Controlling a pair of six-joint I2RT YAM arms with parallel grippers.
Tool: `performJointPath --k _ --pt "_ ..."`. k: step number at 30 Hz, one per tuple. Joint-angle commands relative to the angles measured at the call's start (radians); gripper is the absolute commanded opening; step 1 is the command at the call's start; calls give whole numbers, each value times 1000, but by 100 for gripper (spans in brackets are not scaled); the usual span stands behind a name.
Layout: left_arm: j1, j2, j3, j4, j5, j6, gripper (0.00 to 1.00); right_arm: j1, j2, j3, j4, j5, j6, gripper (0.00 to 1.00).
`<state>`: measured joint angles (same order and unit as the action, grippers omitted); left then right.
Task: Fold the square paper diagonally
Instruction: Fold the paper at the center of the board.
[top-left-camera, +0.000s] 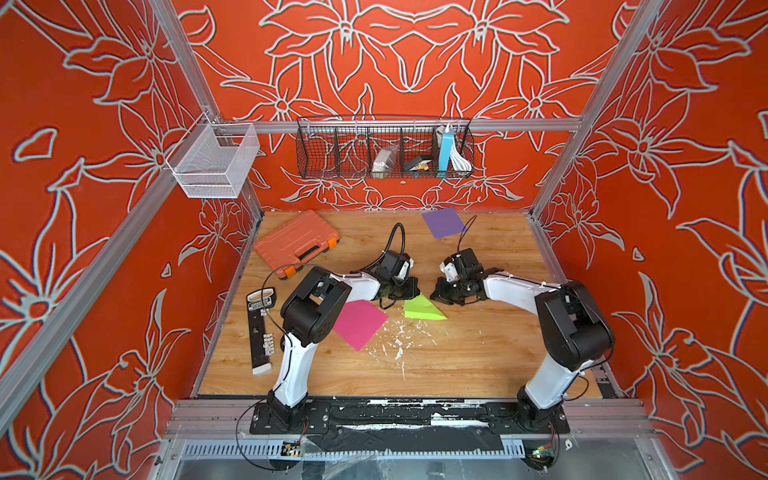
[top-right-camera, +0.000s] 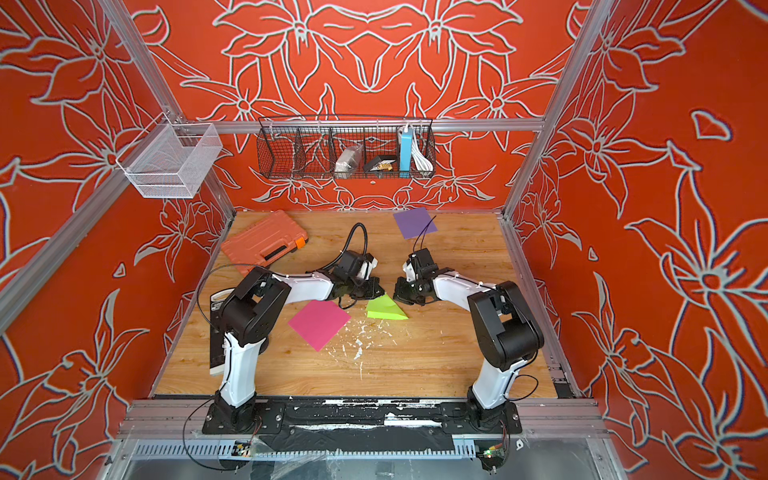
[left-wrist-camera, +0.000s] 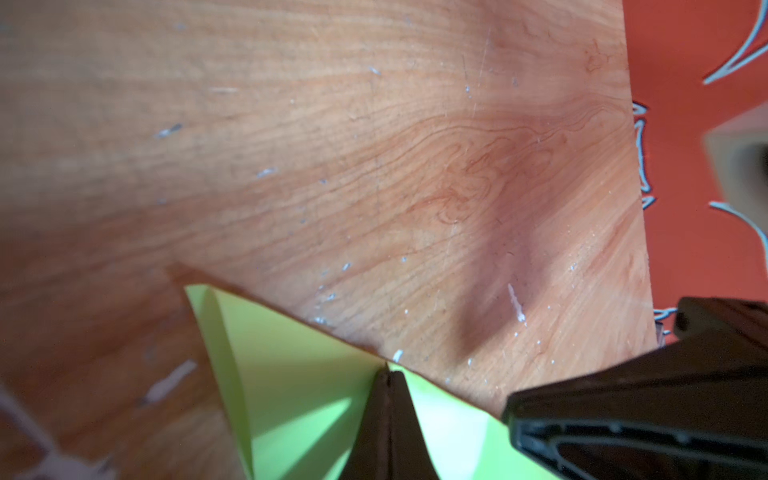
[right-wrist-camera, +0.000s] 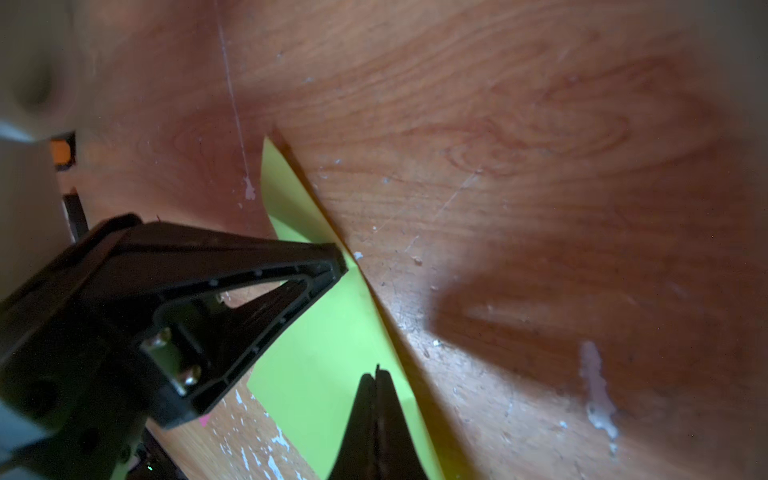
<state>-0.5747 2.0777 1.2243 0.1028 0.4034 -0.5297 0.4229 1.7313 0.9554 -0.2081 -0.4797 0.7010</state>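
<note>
The green square paper (top-left-camera: 422, 309) (top-right-camera: 384, 309) lies mid-table, folded over into a triangle with its long fold edge toward the back. Both grippers hang low over that fold edge, tip to tip. The left gripper (top-left-camera: 414, 291) (top-right-camera: 376, 289) is shut, and in the left wrist view its closed tips (left-wrist-camera: 388, 372) rest at the paper's (left-wrist-camera: 299, 374) edge, with the edge pinched between them. Shut too is the right gripper (top-left-camera: 436, 293) (top-right-camera: 397, 293); its closed tips (right-wrist-camera: 377, 374) sit over the green sheet (right-wrist-camera: 332, 353), with the left gripper's fingers (right-wrist-camera: 324, 257) further along the same edge.
A pink paper (top-left-camera: 359, 324) lies beside the left arm and a purple paper (top-left-camera: 444, 222) at the back. An orange tool case (top-left-camera: 297, 243) and a black tool (top-left-camera: 259, 328) occupy the left side. White flecks (top-left-camera: 399, 340) dot the wooden table (top-left-camera: 478, 357). Wire baskets (top-left-camera: 384, 149) hang on the wall.
</note>
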Motion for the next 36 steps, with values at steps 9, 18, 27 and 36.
performJointPath --k 9,18,27,36 --pt "-22 -16 -55 -40 -87 -50 4 54 -19 -47 94 23 182 0" --pt "-24 -31 -66 -36 -87 -47 4 70 -12 -80 85 50 179 0" --pt "-25 -51 -114 -14 -66 -50 4 68 30 -64 36 80 121 0" --pt "-29 -42 -128 -14 -43 -41 5 47 62 1 -66 124 12 0"
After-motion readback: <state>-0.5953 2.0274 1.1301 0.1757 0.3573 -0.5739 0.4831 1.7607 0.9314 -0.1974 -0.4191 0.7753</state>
